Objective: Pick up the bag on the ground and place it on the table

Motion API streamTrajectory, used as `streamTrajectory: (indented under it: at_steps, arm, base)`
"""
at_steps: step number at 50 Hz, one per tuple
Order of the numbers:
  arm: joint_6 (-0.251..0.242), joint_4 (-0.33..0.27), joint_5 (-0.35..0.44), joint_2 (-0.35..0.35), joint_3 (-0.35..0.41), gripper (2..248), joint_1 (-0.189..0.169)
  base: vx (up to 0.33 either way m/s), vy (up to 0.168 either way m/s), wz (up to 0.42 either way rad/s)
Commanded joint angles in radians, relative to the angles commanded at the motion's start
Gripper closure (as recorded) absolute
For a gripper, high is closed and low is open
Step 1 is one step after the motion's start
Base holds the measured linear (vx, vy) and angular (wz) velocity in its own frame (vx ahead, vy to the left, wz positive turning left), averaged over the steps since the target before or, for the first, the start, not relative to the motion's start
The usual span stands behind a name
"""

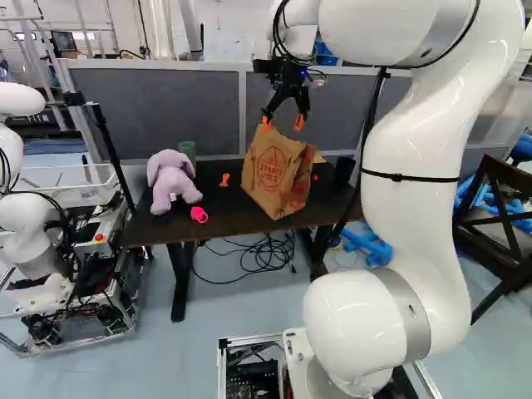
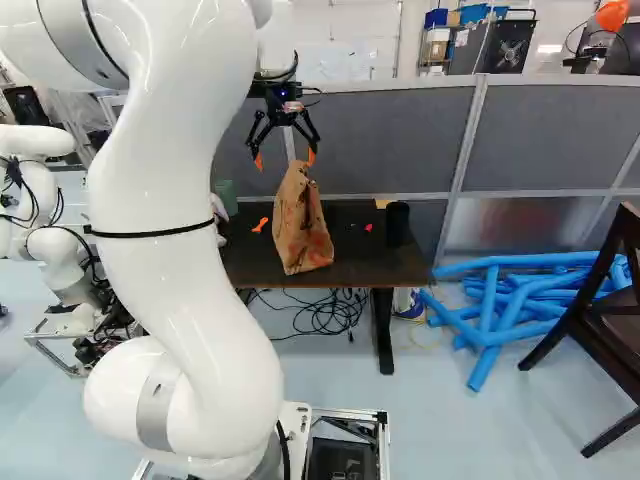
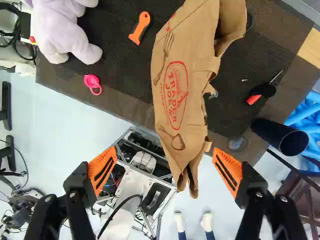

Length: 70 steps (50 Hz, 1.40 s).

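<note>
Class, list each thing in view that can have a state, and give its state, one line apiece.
Bag, upright on the table, creased, ungripped
Gripper, open, at the bag's top
Plush toy, sitting
Dark cup, upright
Orange-handled tool, lying flat
Screwdriver, lying down
Pink loop, lying flat
Cables, tangled
Blue tubes, heaped
Chair, upright

Room is left between the plush toy (image 3: 62,30) and the bag (image 3: 170,105), broken by an orange tool (image 3: 141,25); opposite, passage is narrowed by a dark cup (image 3: 270,131).
</note>
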Motion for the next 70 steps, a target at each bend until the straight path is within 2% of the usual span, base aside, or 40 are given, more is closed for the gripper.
streamTrajectory:
  at_steps: [70]
  arm:
    - [0.000, 0.000, 0.000, 0.000, 0.000, 3, 0.000]
  base:
    - [-0.117, -0.002, -0.001]
